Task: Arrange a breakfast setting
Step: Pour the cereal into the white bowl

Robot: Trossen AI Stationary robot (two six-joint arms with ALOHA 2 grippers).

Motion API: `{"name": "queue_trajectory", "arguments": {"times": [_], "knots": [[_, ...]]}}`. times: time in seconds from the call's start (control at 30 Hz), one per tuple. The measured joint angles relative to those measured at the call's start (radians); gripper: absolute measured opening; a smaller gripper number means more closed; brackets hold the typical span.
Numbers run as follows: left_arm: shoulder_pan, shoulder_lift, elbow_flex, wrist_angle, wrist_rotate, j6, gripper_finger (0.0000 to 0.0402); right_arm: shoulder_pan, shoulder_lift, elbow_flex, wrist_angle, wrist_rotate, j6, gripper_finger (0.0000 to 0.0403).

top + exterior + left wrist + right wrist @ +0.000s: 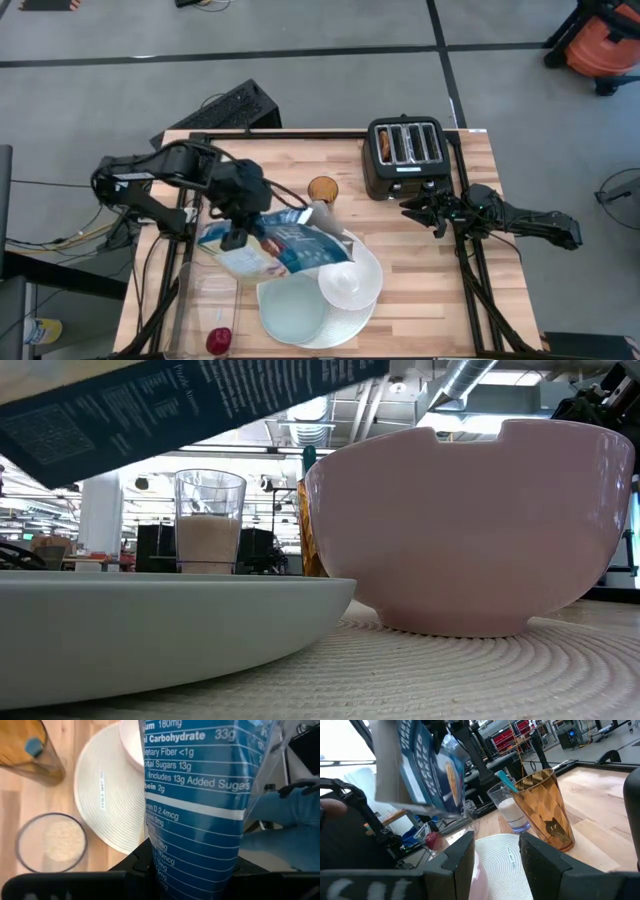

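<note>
Cereal box (285, 243) hangs tilted over the bowl (343, 282), clamped in the left gripper's (236, 238) fingers. Pouring well likely means steadying its mouth above the bowl. Right gripper (428, 211), fingers apart, waits beside the toaster (405, 155).

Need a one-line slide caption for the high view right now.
Left tool tilts the blue cereal box over the white bowl while the open right tool waits beside the black toaster.

blue cereal box (195, 810) nutrition panel: "Carbohydrate 33g", "Sugars 13g", "13g Added Sugars"
</note>
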Motion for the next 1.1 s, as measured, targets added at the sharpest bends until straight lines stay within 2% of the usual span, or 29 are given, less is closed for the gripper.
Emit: {"name": "queue_trajectory", "arguments": {"times": [0.33, 0.63, 0.77, 1.1], "knots": [[-0.003, 0.078, 0.0, -0.001, 0.072, -0.052, 0.0089, 0.0, 0.0, 0.0, 0.0, 0.0, 0.0, 0.0178], [-0.004, 0.152, 0.0, 0.0, 0.186, -0.125, 0.0089, 0.0, 0.0, 0.0, 0.0, 0.0, 0.0, 0.0178], [0.001, 0.156, -0.001, 0.008, 0.194, -0.172, 0.0089, 0.0, 0.0, 0.0, 0.0, 0.0, 0.0, 0.0178], [0.02, 0.156, -0.001, 0.038, 0.302, -0.337, 0.0089, 0.0, 0.0, 0.0, 0.0, 0.0, 0.0, 0.0178]]}}
